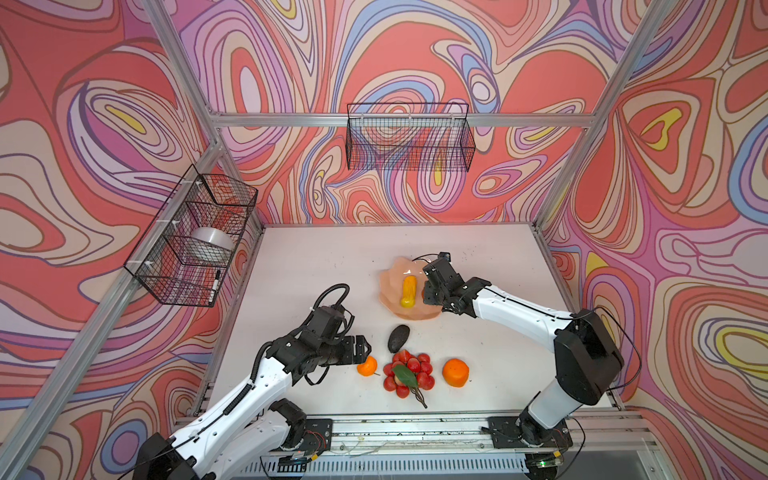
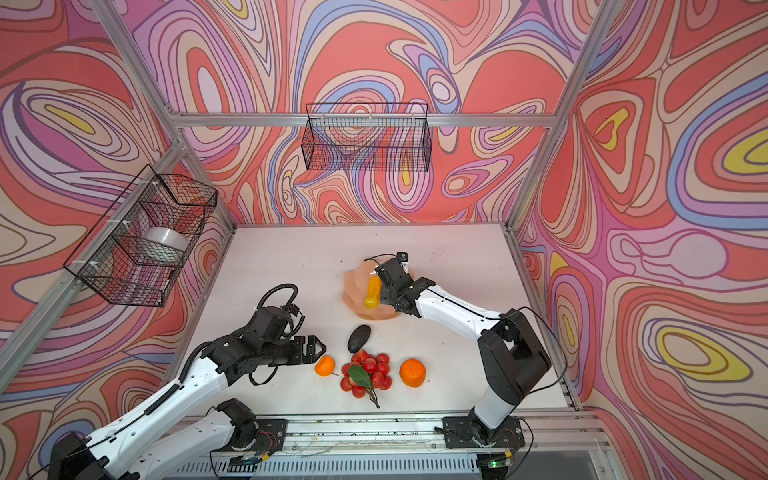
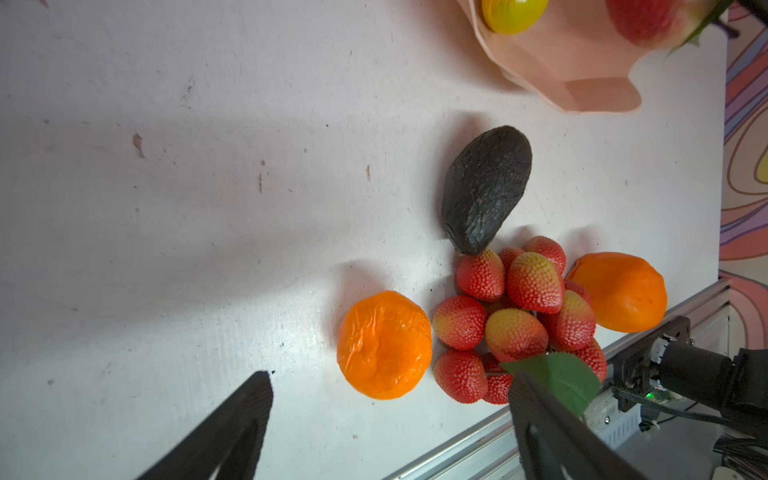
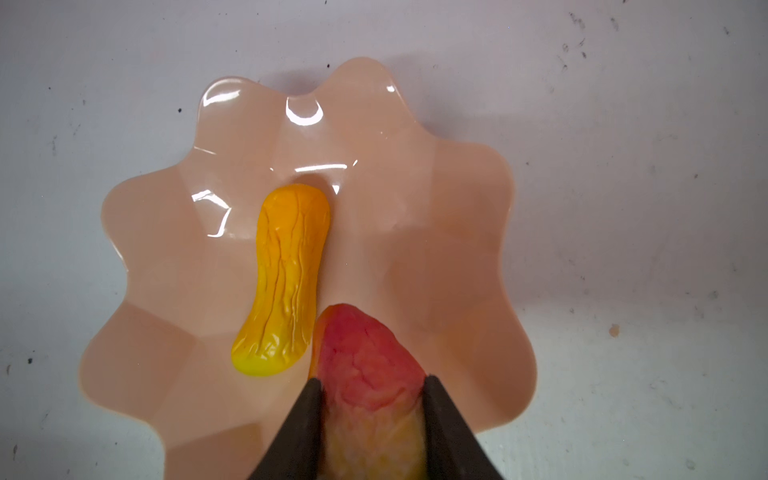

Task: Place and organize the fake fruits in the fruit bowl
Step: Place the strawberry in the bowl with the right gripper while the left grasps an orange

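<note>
Bowl (image 4: pixel 457 249) is sitting on the table (image 1: pixel 316 270), toward the back and right of centre. Gourd (image 4: pixel 286 278) is lying flat inside it, left of the middle in both top views. Right gripper (image 4: pixel 372 380) is reaching over the bowl's right side, fingers (image 4: pixel 307 415) clamping the strawberry (image 4: pixel 365 361) from both sides. Its tip is pointing into the bowl just beside the gourd's yellow end; can't tell if it's touching the gourd or the bowl floor. The other fruits are lying on the table in front of the bowl. Avocado (image 3: pixel 486 187) is sitting nearest the bowl, its narrow end right against the berry cluster (image 3: pixel 515 316). Tangerine (image 3: pixel 384 345) is lying just left of the cluster and the orange (image 3: pixel 619 291) just right of it. Left gripper (image 3: pixel 390 376) is hanging low at the tangerine's left side, jaws spread wide and gripping nothing, with the tangerine lying just ahead of the gap between the fingertips.
</note>
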